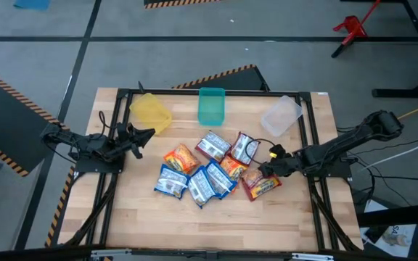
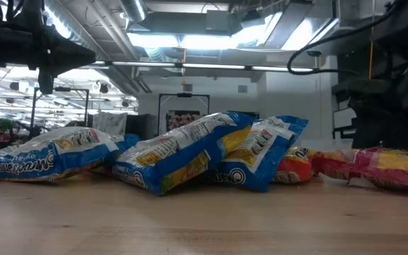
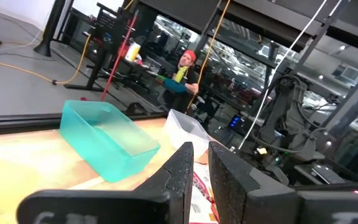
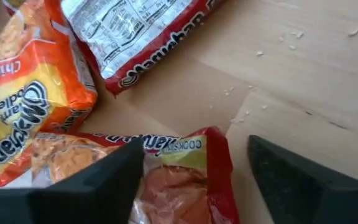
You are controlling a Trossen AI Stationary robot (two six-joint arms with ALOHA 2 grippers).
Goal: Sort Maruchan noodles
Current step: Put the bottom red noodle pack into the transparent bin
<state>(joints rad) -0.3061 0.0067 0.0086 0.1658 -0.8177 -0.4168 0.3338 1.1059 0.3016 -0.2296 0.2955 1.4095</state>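
A red packet point(image 4: 179, 180) at the pile's four o'clock is straddled by the open right end effector point(image 4: 194, 171), while the closed left end effector point(image 1: 138, 139) is held at nine o'clock.

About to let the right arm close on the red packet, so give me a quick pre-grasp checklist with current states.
1. Right gripper open, straddling the red glossy ramen packet: ok.
2. Packet lying flat on the wooden table: ok.
3. Neighbouring orange-yellow ramen packet outside the fingers: ok, though close.
4. Clear plastic bin, teal plastic bin and yellow plastic bin empty: ok.
5. Left gripper parked away from the pile: ok.
6. Fingers low enough to pinch: cannot tell.
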